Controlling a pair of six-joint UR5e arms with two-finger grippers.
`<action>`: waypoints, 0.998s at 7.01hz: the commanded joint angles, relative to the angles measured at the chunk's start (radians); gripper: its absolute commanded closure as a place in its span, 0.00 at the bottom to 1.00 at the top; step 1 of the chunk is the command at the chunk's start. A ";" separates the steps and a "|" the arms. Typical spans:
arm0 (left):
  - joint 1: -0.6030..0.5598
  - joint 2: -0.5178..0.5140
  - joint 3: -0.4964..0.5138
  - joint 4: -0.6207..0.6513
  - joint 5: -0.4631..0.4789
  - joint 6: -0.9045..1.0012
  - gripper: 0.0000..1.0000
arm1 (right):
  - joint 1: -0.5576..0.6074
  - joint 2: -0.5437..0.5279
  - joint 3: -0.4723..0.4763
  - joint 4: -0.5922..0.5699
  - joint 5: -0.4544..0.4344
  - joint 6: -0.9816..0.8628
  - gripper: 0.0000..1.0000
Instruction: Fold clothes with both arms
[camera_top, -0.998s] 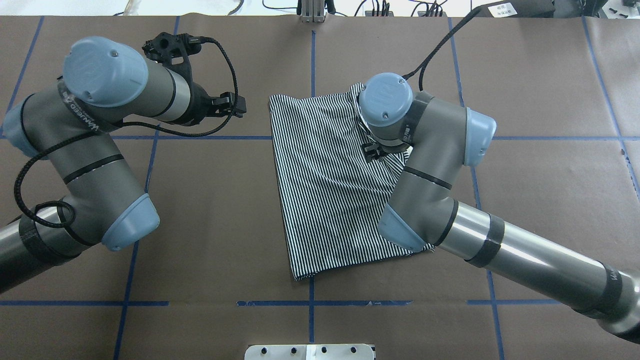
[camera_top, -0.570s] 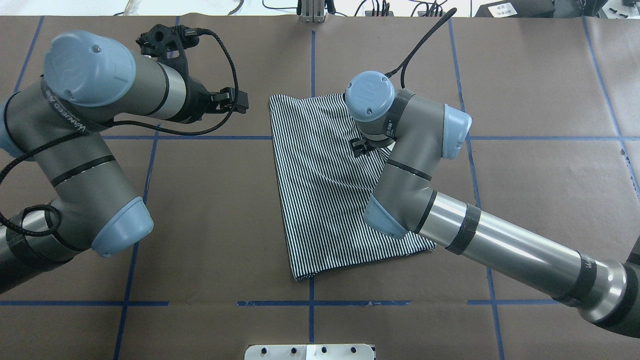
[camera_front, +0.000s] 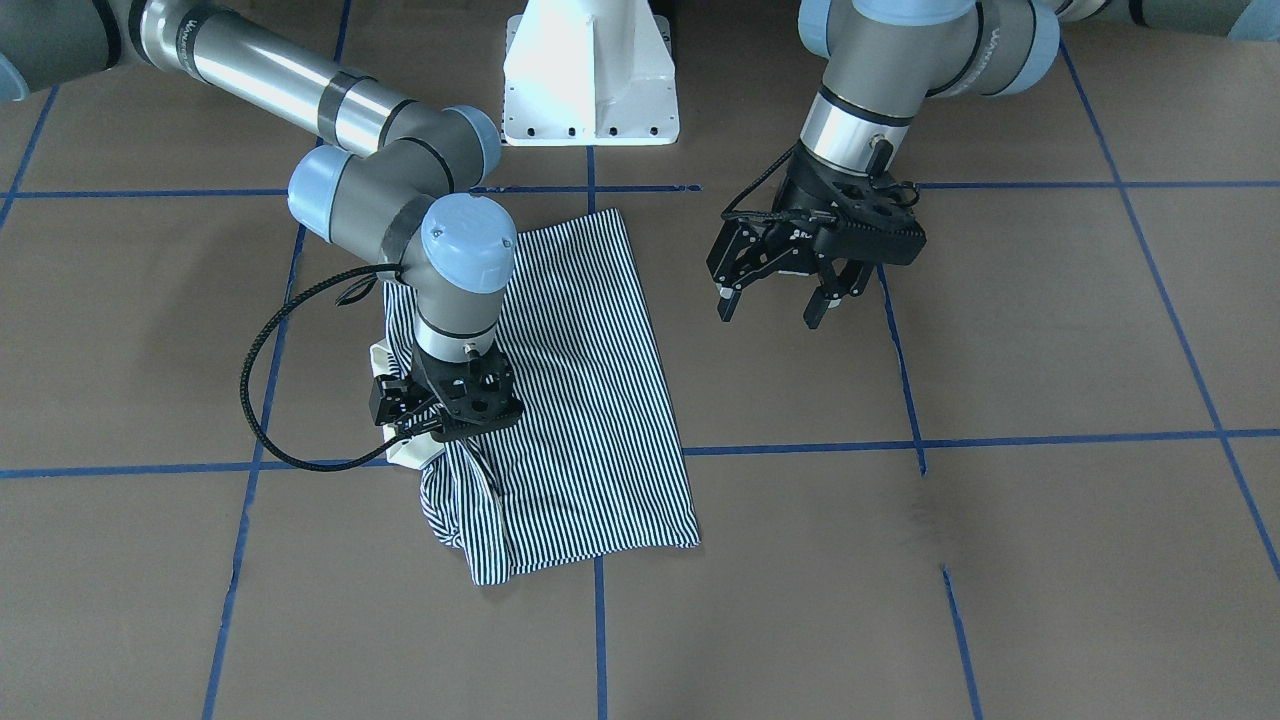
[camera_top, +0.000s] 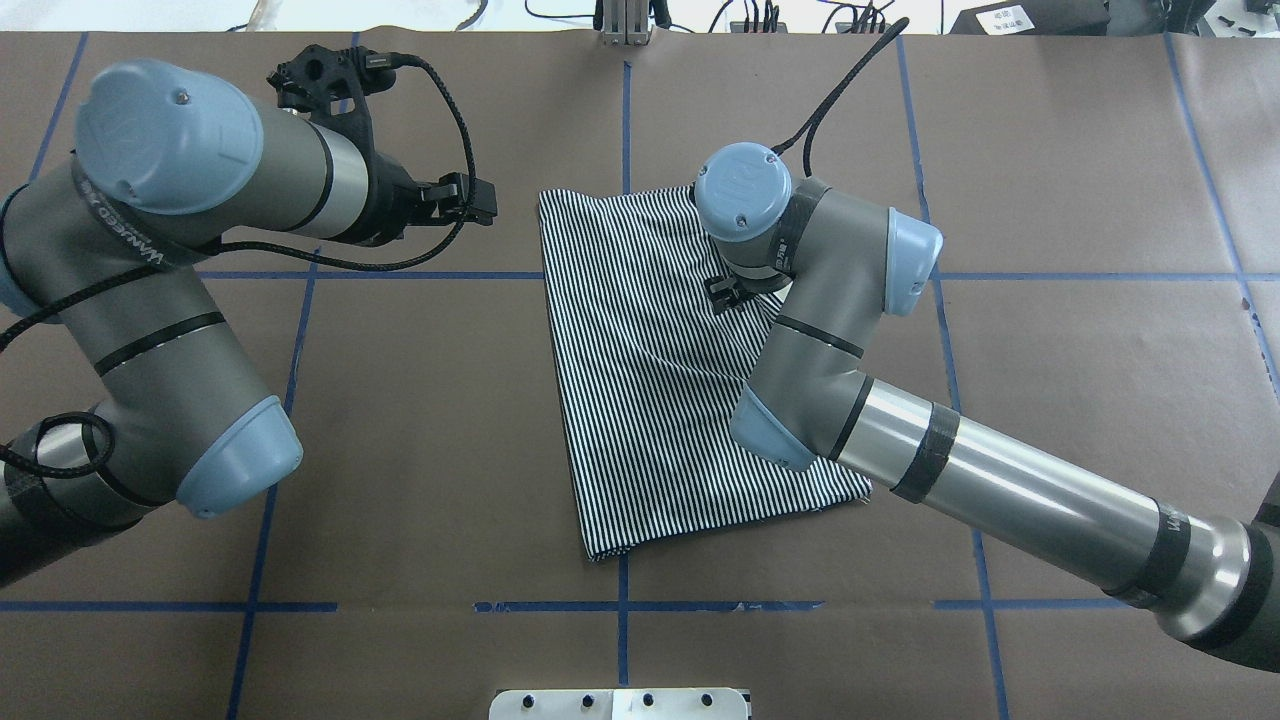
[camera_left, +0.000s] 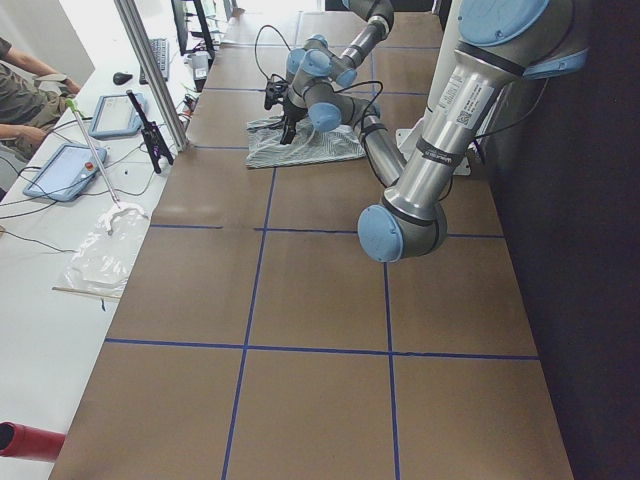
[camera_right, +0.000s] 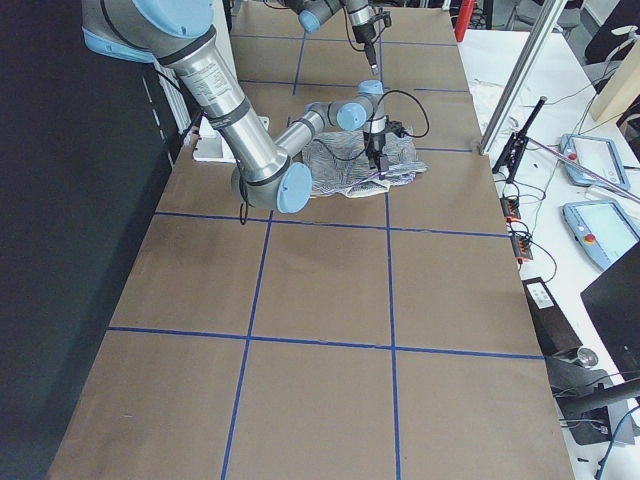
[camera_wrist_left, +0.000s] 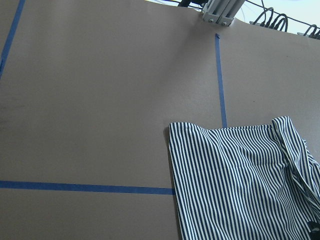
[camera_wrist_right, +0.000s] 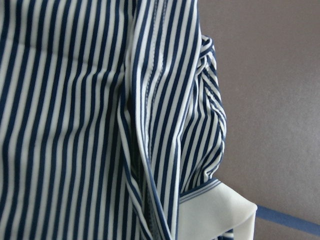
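- striped polo shirt (camera_top: 650, 400) lies partly folded mid-table, its long axis running away from the robot, slightly slanted.
- right gripper (camera_front: 445, 425) is down on the shirt's collar-side edge, over bunched fabric; its fingertips are hidden, so i cannot tell if it grips.
- left gripper (camera_front: 770, 312) hangs with jaws spread and empty, well apart off the opposite long edge; the right arm is nearer.
- brown table (camera_top: 1050, 200) gridded with blue tape (camera_top: 400, 275); a desk with tablets (camera_left: 60, 170) alongside.

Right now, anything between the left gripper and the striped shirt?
No. Only bare brown table lies between the left gripper and the shirt, shown in the overhead and front-facing views. The gripper is open and not touching it.
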 joint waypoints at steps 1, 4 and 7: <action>0.000 0.002 0.000 -0.001 -0.001 0.000 0.00 | 0.023 -0.005 -0.012 -0.002 0.000 -0.030 0.00; 0.000 -0.004 0.000 0.000 -0.002 -0.001 0.00 | 0.148 -0.037 -0.050 -0.003 0.027 -0.179 0.00; 0.000 0.001 0.000 -0.001 -0.004 0.000 0.00 | 0.238 -0.010 -0.061 0.004 0.124 -0.280 0.00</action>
